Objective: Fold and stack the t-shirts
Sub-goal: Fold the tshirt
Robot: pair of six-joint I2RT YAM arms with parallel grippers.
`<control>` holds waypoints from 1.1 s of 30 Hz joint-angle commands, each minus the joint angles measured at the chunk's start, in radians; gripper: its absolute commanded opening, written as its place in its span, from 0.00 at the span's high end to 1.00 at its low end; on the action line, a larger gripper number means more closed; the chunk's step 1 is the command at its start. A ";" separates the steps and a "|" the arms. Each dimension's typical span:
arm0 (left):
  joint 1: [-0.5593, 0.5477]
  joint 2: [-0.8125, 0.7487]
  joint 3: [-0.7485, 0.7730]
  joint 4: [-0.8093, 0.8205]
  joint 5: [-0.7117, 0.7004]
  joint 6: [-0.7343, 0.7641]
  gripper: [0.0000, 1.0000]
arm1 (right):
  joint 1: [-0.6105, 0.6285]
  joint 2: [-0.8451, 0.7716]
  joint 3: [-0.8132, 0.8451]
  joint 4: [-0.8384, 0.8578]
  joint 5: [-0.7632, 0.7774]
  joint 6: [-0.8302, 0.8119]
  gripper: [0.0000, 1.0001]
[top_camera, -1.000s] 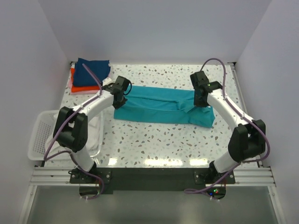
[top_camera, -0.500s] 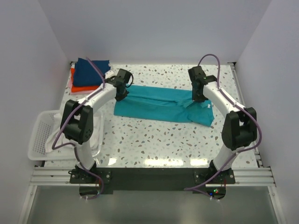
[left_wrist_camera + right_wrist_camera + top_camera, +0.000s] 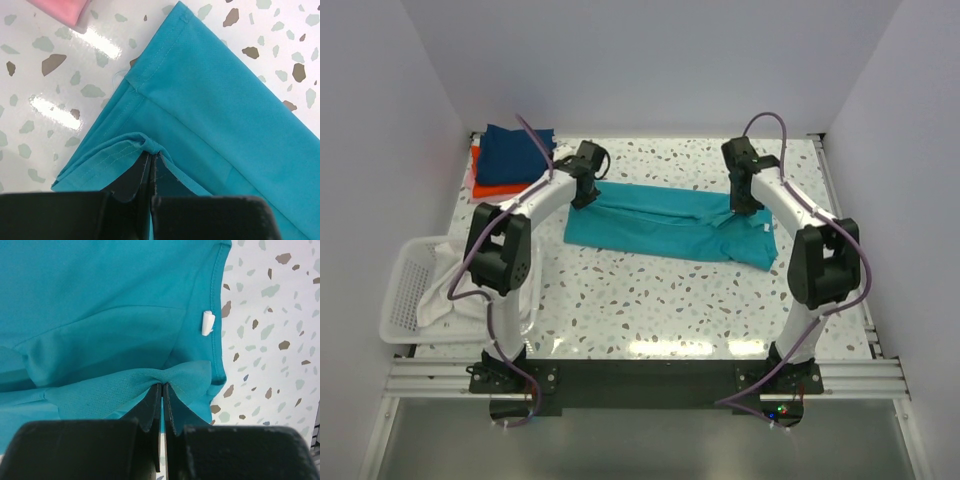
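My left tool (image 3: pixel 151 159) and right tool (image 3: pixel 162 388) are each clamped on far-edge pinches of the soft teal cloth t-shirt (image 3: pixel 660 228), which looks light and limp, likely to sag between grips.

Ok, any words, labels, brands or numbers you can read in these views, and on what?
None readable.
The small white tag at the neckline of the teal t-shirt shows no print I can make out.
The folded shirts, basket and table show no writing.
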 commanded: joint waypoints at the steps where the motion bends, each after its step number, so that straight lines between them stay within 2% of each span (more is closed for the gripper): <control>1: 0.012 0.028 0.063 0.002 -0.032 0.029 1.00 | -0.008 0.036 0.062 0.014 0.009 -0.027 1.00; 10: 0.021 0.065 0.089 -0.006 -0.036 0.043 0.98 | -0.013 0.170 0.162 0.069 0.005 -0.136 1.00; 13: 0.025 0.073 0.092 -0.003 -0.037 0.049 0.92 | -0.016 0.227 0.208 0.072 0.026 -0.169 1.00; 15: 0.028 0.077 0.101 0.000 -0.029 0.061 0.85 | -0.020 0.256 0.245 0.077 0.031 -0.179 1.00; 16: 0.032 0.085 0.109 -0.001 -0.025 0.063 0.79 | -0.020 0.272 0.262 0.072 0.034 -0.177 0.99; 17: 0.032 0.085 0.113 -0.007 -0.019 0.066 0.67 | -0.020 0.293 0.277 0.069 0.048 -0.177 0.74; 18: 0.032 0.085 0.123 -0.007 -0.016 0.076 0.61 | -0.020 0.301 0.310 0.053 0.049 -0.177 0.59; 19: 0.032 0.078 0.124 -0.007 -0.016 0.079 0.52 | -0.020 0.304 0.323 0.048 0.052 -0.177 0.39; 20: 0.033 0.071 0.124 -0.009 -0.013 0.081 0.35 | -0.020 0.299 0.334 0.042 0.058 -0.174 0.01; 22: 0.032 0.047 0.120 -0.006 -0.009 0.087 0.21 | -0.020 0.280 0.345 0.033 0.055 -0.160 0.01; 23: 0.032 0.038 0.117 -0.004 0.000 0.090 0.08 | -0.020 0.261 0.338 0.036 0.054 -0.153 0.01; 25: 0.032 0.009 0.101 0.011 0.018 0.101 0.00 | -0.019 0.194 0.288 0.049 0.034 -0.130 0.01; 33: 0.022 -0.042 0.066 0.081 0.150 0.173 0.00 | -0.019 -0.067 -0.043 0.131 -0.110 -0.035 0.01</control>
